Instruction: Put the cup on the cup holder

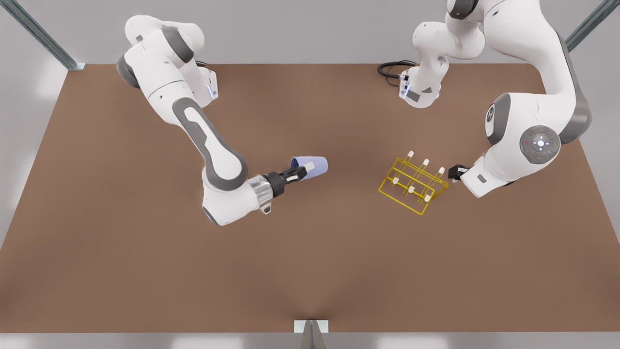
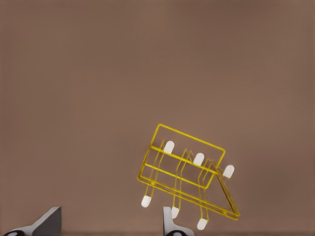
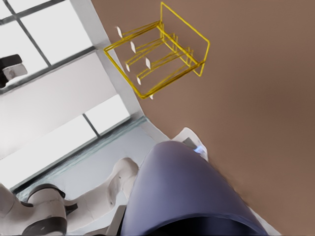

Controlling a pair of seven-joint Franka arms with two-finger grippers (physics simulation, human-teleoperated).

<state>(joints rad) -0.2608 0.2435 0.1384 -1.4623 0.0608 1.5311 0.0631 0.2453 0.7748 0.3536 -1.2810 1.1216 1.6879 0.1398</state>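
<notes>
My right gripper (image 1: 301, 172) clamps the cup (image 1: 310, 166) on its side, well apart from the cup holder (image 1: 412, 183); my left gripper (image 1: 454, 171), spread, waits beside it; a tilted approach could miss the pegs.

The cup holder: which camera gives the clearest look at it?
The left wrist view: the cup holder sits whole and unobstructed, pegs distinct. The front view shows it smaller, beside the left gripper. The right wrist view shows it beyond the cup.
</notes>
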